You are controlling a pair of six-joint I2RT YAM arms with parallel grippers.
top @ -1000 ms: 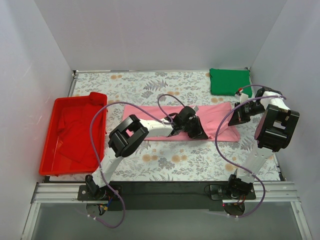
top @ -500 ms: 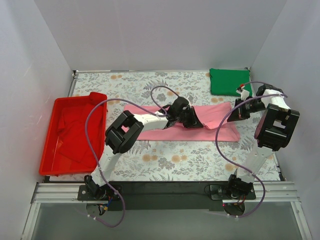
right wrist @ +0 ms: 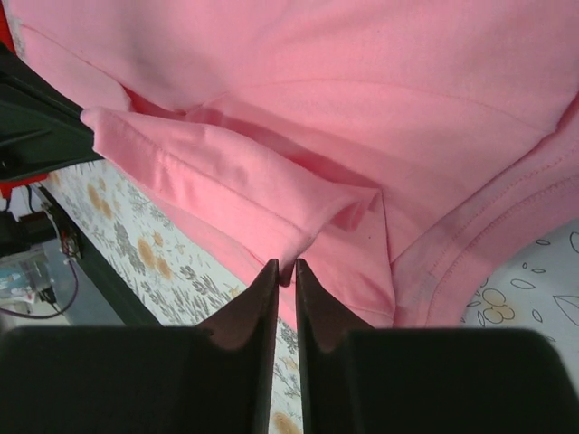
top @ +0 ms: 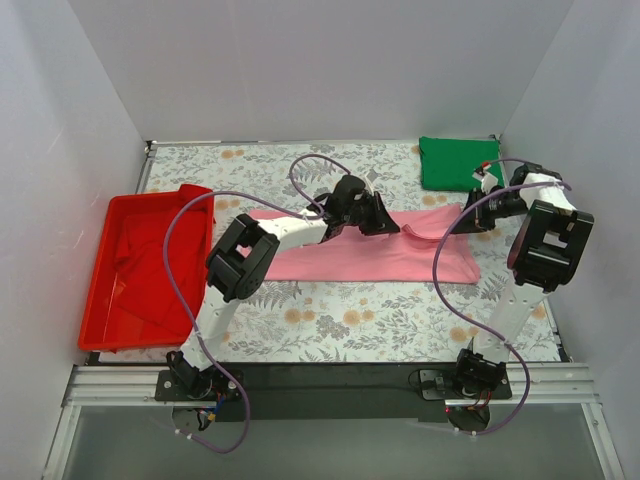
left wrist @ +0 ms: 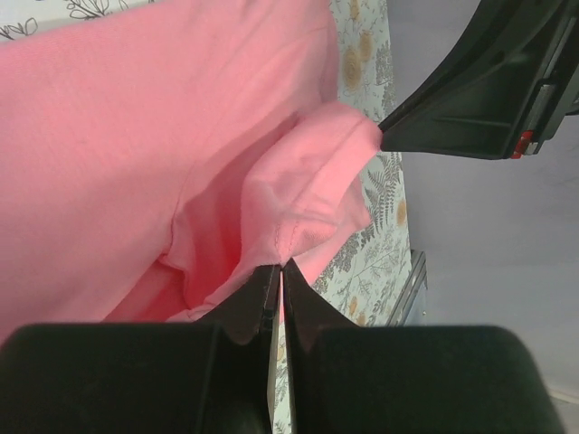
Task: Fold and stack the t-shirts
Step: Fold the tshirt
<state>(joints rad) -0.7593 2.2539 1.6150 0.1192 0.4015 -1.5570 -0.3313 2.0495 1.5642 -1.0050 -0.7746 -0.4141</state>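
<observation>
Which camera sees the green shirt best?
The top external view: the green t-shirt lies folded in the far right corner, almost wholly in sight. Both wrist views show the pink t-shirt up close, but no green.

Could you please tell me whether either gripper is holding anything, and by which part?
Both pinch the pink t-shirt by a lifted fold: the left gripper near the middle, the right gripper at the right end.

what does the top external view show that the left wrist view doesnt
Only the top external view shows the red tray at the left, the folded green t-shirt in the far right corner, and both arms whole. Only the left wrist view shows the left gripper shut on a raised fold of fabric up close. Both show the pink t-shirt on the floral table cover.
</observation>
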